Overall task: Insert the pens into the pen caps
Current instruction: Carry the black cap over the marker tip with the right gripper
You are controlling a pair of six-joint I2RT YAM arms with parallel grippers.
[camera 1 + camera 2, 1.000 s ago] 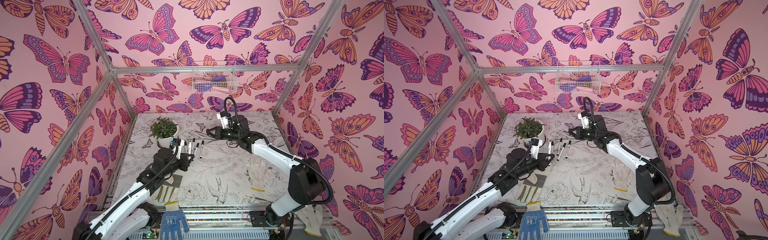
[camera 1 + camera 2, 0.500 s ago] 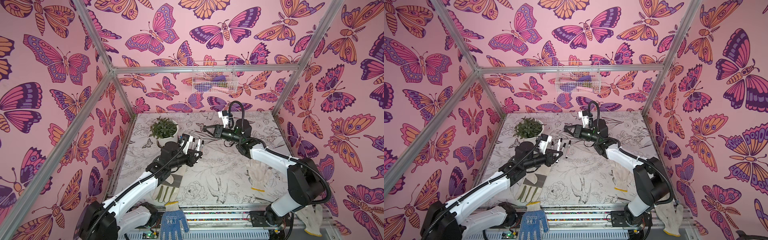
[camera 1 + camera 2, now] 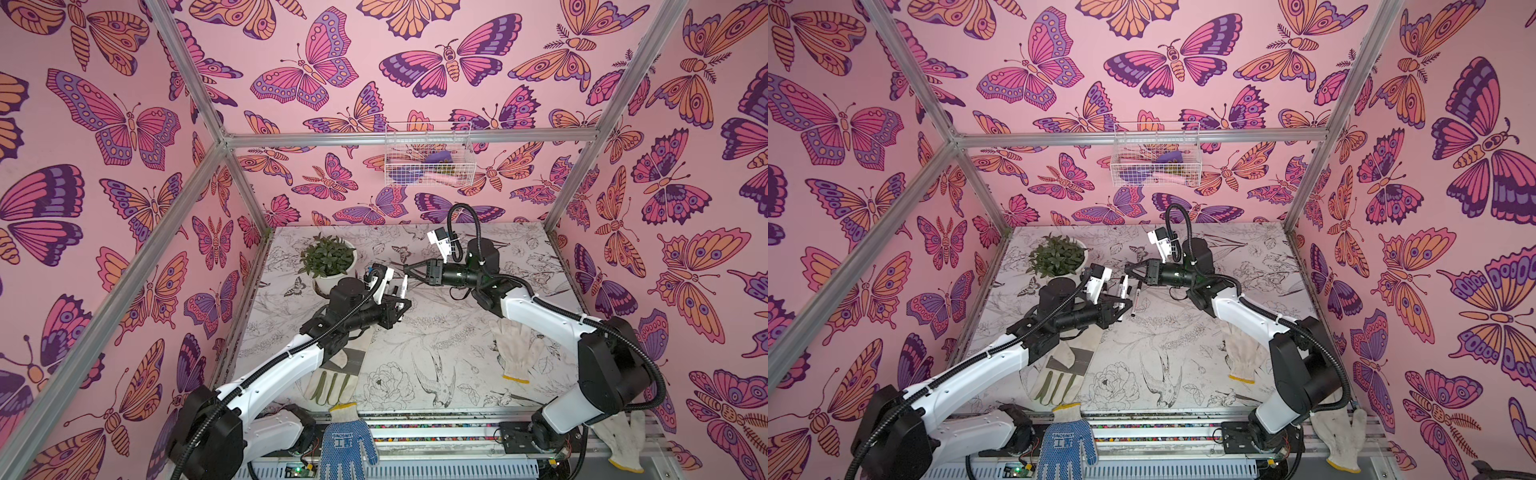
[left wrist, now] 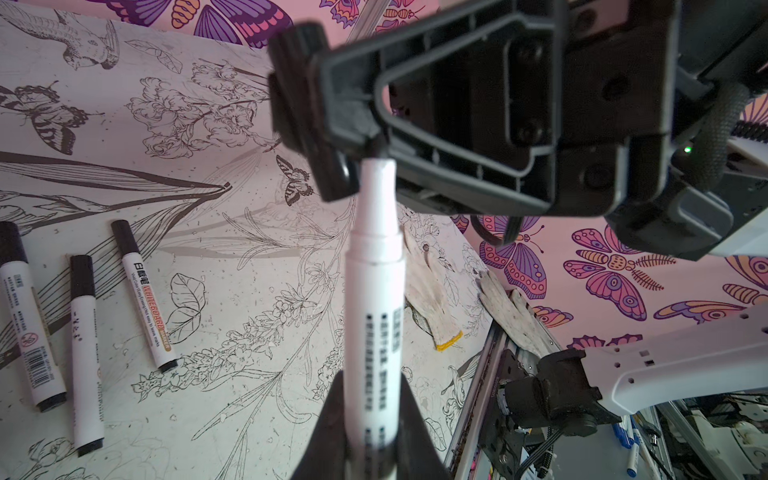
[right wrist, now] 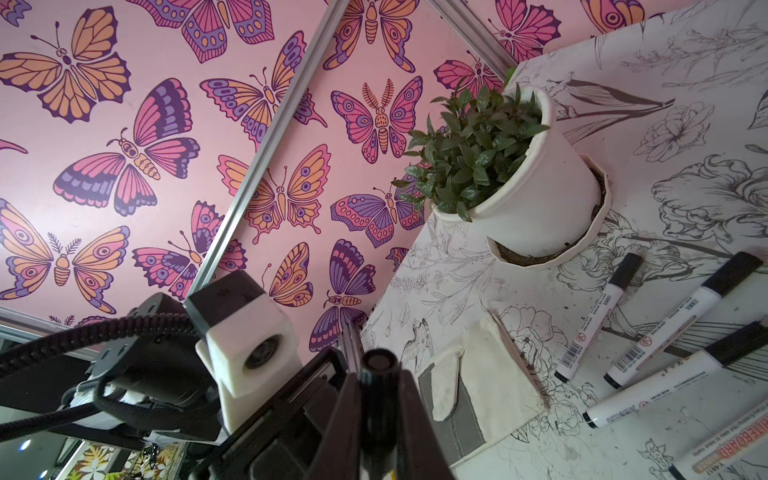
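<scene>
At the front rail, a blue dotted glove [image 3: 347, 442] carries a white square mark whose lettering is too small to read. Behind it on the worktop [image 3: 440, 332] lie a pale work glove [image 3: 332, 384] with a grey patch and, well to the right, a white knit glove [image 3: 515, 349].

Above mid-worktop, the left gripper [image 4: 370, 399] has its jaws pinching a white pen [image 4: 376, 291] low on the barrel. The barrel shows blocks of black print, blurred beyond reading. Its dark nib points at the right gripper [image 5: 380, 386], whose jaws are pinching a black cap [image 5: 380, 365]. I cannot tell whether nib and cap touch.

Beside them, capped pens [image 5: 660, 386] lie on the worktop. The labelled pen [image 4: 143, 295] reads "WHITEBOARD MARKER" on an orange band, under bold Chinese characters. A barcode pen [image 5: 594, 320] bears a barcode and a small red round sign.

Farther back stands a potted plant [image 3: 328, 266], and a wire basket [image 3: 428, 156] hangs on the back wall.
</scene>
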